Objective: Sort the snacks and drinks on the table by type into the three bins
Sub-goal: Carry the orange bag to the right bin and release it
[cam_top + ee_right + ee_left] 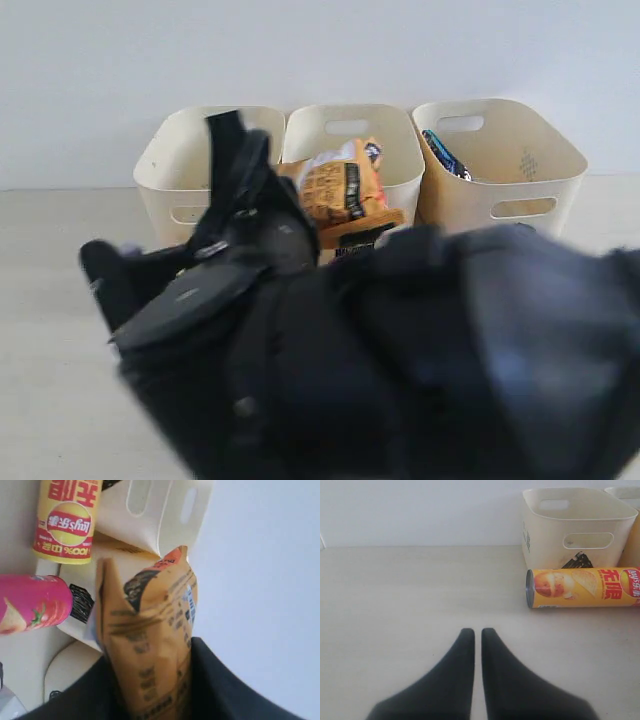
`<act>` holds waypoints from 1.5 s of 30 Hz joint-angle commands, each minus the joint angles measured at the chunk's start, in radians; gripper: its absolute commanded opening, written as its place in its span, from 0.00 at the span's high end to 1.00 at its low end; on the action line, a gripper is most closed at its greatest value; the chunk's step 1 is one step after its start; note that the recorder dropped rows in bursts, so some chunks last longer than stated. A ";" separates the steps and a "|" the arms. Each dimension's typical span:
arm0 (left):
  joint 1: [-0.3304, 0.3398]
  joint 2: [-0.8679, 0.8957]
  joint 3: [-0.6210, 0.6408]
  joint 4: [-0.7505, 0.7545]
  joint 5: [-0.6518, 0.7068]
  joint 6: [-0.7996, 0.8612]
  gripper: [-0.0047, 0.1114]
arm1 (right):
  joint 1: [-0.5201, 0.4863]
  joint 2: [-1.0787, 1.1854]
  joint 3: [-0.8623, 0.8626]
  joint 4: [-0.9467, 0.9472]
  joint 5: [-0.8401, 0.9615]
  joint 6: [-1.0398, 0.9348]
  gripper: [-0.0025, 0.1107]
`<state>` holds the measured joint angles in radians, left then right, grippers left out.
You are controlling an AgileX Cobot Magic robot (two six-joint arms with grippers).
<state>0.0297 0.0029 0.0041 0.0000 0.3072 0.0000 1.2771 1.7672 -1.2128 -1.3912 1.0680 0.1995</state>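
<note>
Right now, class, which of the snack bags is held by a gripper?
The orange bag, clamped in the right gripper. The blue bag is not held: it lies loose inside the right-hand bin.

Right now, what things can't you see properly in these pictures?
Exterior view: the blurry black arm hides most of the table and whatever lies there.
Exterior view: a blue thing in the right bin is half hidden behind the bin's wall.
Left wrist view: the yellow tube runs off the edge and covers part of a black scribble.
Right wrist view: the pink tube is cut off by the edge.
</note>
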 commanded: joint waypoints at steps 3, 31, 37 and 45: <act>0.000 -0.003 -0.004 -0.007 -0.014 -0.009 0.92 | -0.183 -0.226 0.172 -0.131 -0.165 0.272 0.98; 0.000 -0.003 -0.004 -0.007 -0.014 -0.009 0.92 | -1.028 0.038 -0.169 -0.353 -0.858 1.327 0.98; 0.000 -0.003 -0.004 -0.007 -0.014 -0.009 0.92 | -1.028 0.217 -0.309 -0.353 -0.823 1.335 0.98; 0.000 -0.003 -0.004 -0.007 -0.014 -0.009 0.92 | -1.049 0.291 -0.336 -0.353 -0.801 1.405 0.51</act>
<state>0.0297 0.0029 0.0041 0.0000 0.3072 0.0000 0.2452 2.0594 -1.5303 -1.7368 0.2426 1.5502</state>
